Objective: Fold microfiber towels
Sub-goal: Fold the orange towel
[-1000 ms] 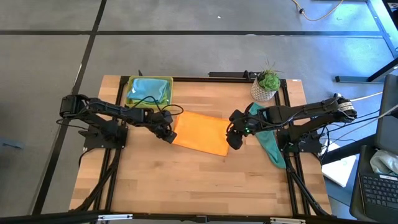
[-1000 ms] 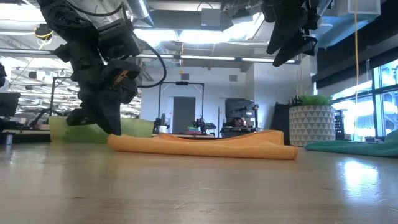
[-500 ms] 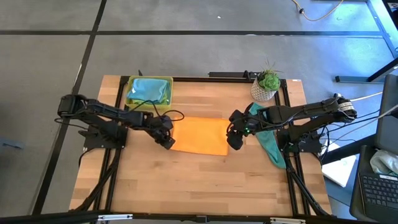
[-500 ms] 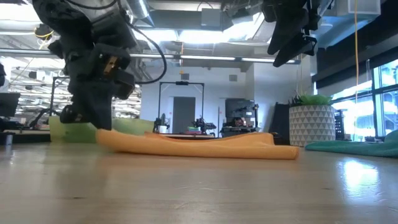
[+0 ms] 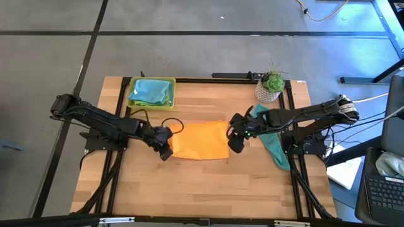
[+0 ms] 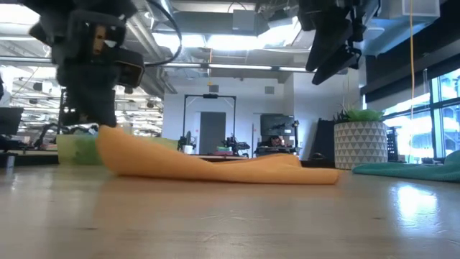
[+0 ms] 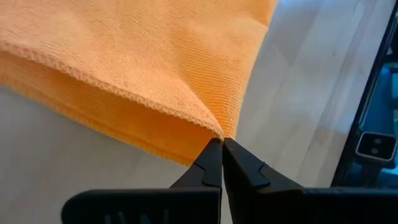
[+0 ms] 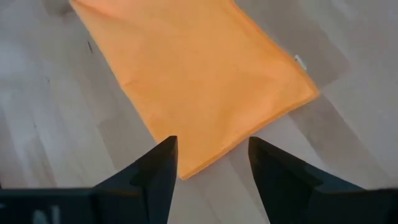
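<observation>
The wooden bench point(image 5: 202, 183) is the largest thing in view, pale planks inside a black frame, standing on a grey floor crossed by dark lines. Level across the bench, the room behind is an open hall with ceiling lights, ducts and a dark doorway.

Two dark arms reach in from either side. Four towels show. One orange towel point(image 5: 201, 140) lies folded near the middle of the bench; its left corner is lifted off the wood. One teal towel point(image 5: 274, 145) lies crumpled at the right side, under the right arm, draping toward the frame. Two more, light blue point(image 5: 151, 90) over a green one whose edge barely shows, sit bunched in the single yellow-green tray point(image 5: 132, 88) at the far left corner.

One white pot with a green plant point(image 5: 270, 86) stands at the far right corner, well apart from the orange towel.

The left hand point(image 7: 221, 148) is pinched tight on the orange towel's hemmed corner, holding it raised just above the bench. The right hand point(image 8: 211, 152) hangs above the towel's right edge with fingers partly open, holding nothing and clear of the cloth.
</observation>
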Robot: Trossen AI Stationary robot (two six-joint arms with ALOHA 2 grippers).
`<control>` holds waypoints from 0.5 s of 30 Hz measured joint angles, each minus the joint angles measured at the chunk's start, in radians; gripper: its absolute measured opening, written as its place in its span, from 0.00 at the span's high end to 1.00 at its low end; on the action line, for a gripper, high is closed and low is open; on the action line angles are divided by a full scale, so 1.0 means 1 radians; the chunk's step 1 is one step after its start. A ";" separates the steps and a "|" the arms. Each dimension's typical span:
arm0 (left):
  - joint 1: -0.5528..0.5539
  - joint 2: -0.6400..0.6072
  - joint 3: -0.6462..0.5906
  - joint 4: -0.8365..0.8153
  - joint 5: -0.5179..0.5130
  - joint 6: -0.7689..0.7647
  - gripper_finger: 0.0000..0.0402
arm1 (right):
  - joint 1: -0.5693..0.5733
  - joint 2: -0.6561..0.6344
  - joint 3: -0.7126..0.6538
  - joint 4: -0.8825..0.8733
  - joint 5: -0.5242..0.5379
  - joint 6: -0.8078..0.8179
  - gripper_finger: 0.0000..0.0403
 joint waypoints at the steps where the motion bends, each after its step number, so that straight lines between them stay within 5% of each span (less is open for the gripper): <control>1: -0.023 0.002 0.000 0.000 -0.018 -0.014 1.00 | 0.000 0.008 0.000 0.008 -0.008 0.004 0.51; 15: -0.320 0.006 0.000 0.008 -0.240 -0.326 1.00 | 0.050 0.055 0.000 0.155 -0.027 0.092 0.51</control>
